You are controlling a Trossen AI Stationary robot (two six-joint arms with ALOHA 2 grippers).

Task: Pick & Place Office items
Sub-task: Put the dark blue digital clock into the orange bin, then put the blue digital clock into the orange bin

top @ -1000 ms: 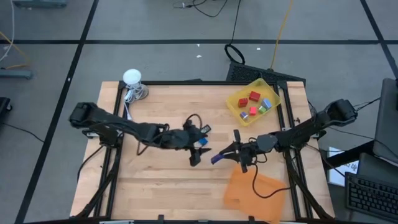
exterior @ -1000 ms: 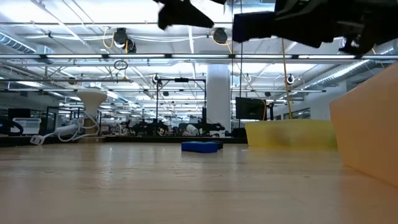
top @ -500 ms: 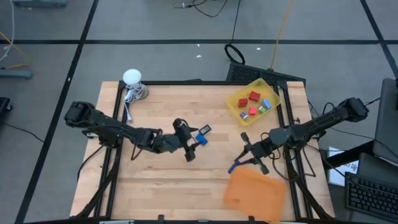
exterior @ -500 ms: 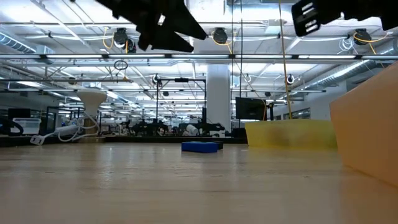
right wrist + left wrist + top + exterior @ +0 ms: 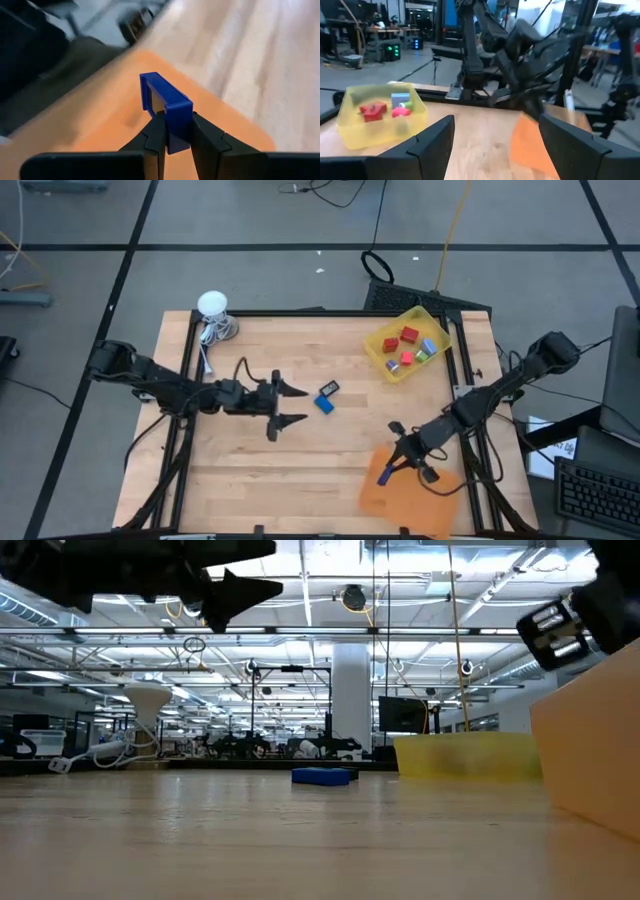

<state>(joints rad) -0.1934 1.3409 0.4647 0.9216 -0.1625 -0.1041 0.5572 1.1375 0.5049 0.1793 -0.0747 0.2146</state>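
Right gripper (image 5: 170,131) is pinching a dark blue block (image 5: 166,107) over the orange tray (image 5: 100,125), probably to drop it there; left gripper (image 5: 290,404) is waiting spread wide and empty.

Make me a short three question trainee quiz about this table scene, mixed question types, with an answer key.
1. True or false: the right gripper is shut on a dark blue piece above the orange tray.
2. Multiple choice: the left gripper is A) open and holding nothing, B) shut on a red piece, C) inside the yellow tray.
3. Fill in: the light blue piece lies on the ____.

Key: 1 true; 2 A; 3 table.
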